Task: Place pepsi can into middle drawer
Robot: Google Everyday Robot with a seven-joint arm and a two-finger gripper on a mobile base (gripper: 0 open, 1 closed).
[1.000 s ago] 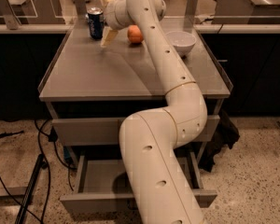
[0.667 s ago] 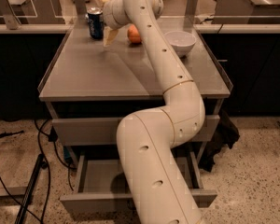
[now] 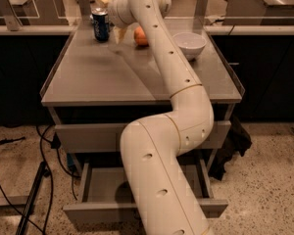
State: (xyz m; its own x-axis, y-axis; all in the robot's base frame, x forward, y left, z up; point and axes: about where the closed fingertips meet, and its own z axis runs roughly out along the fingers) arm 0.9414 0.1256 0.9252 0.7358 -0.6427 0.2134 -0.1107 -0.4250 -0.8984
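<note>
- Pepsi can [image 3: 101, 26] is standing upright at the far left of the counter [image 3: 112, 77], not yet lifted.
- Hand [image 3: 109, 14] is hovering right beside it, fingers spread, gripping nothing.
- Middle drawer [image 3: 100, 212] is sitting open below; grasp, carry and release are all remaining.

The grey table [image 3: 112, 77] carries 3 things near its far edge: the pepsi can [image 3: 101, 25] upper left, an orange [image 3: 140, 36] top centre, a white bowl [image 3: 189, 44] right. The gripper [image 3: 109, 14], fingers spread, sits beside the can.
</note>
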